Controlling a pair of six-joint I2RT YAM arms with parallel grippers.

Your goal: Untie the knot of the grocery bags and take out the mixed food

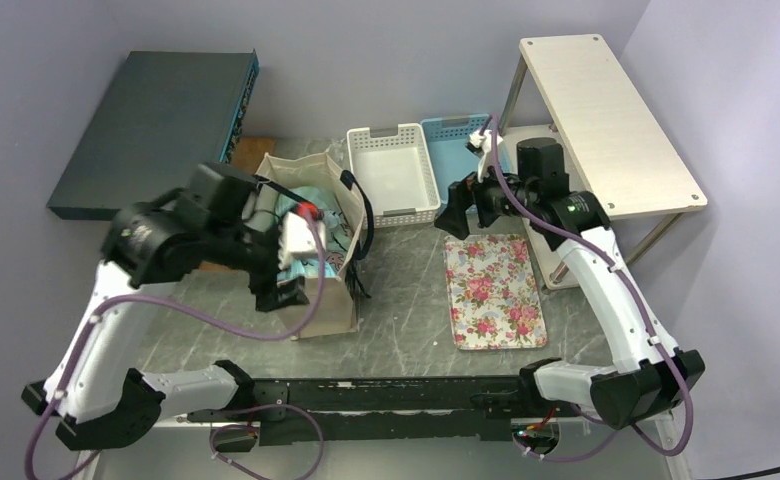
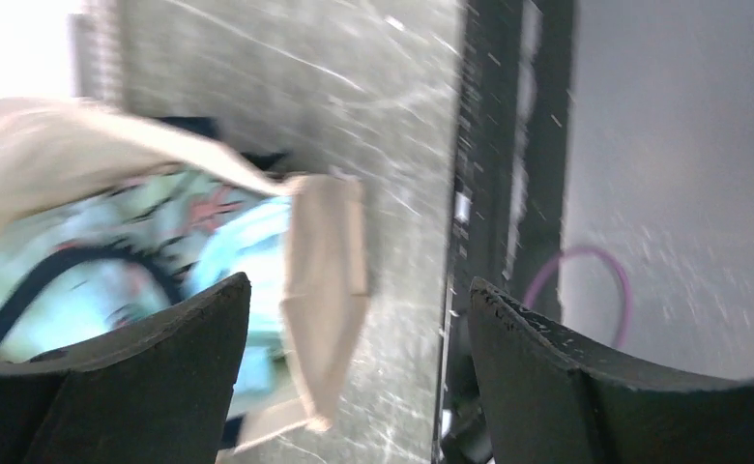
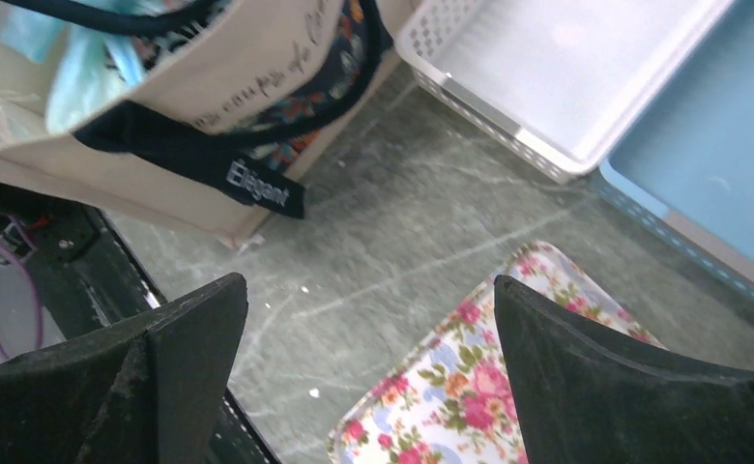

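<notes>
Table: grey stone top carrying everything, with both arms bolted at its near edge.
Canvas tote: stands upright left of centre with its mouth open upward, so its contents can be reached from above.
Floral tray: lies flat right of the tote, bare, probably the landing spot for the food.
White basket: sits at the far edge next to a blue basket; nothing shows inside either.
Plastic bag: light blue, stuffed inside the tote and reaching its rim.
Left gripper: released, jaws wide and empty, hanging over the tote's near wall, likely lining up for a reach inside.
Right gripper: released and empty, hovering above the tray's far end, clear of the tote.
Knot: somewhere in the blue plastic, but I cannot pick it out.
Food: hidden inside the bags.
</notes>
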